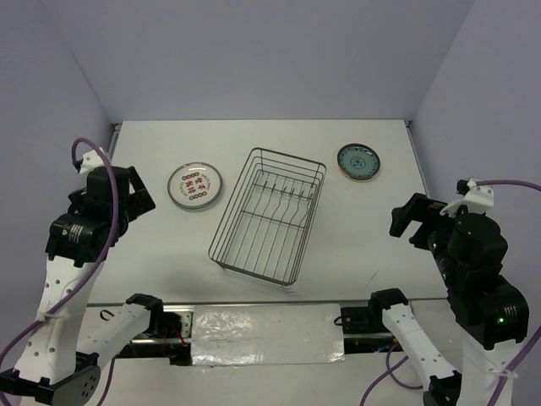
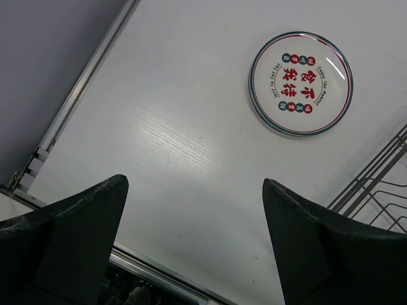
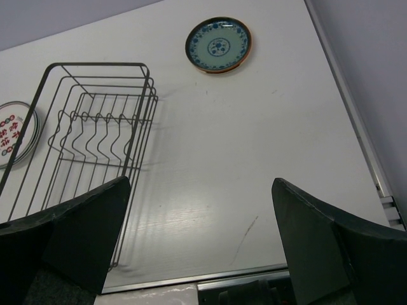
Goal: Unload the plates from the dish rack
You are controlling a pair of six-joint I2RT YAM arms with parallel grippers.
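The dark wire dish rack (image 1: 269,213) stands in the middle of the table with no plates in it; it also shows in the right wrist view (image 3: 95,127). A white plate with red motifs (image 1: 195,185) lies flat left of the rack, and shows in the left wrist view (image 2: 300,82). It looks like a short stack. A teal plate with a brown rim (image 1: 358,161) lies flat right of the rack, and shows in the right wrist view (image 3: 218,45). My left gripper (image 2: 196,187) is open and empty above the table's left side. My right gripper (image 3: 201,187) is open and empty at the right.
A raised metal edge runs along the table's left side (image 2: 76,95) and right side (image 3: 350,114). A faint dark scratch (image 3: 243,232) marks the table near the front right. Grey walls enclose the table at the back and sides.
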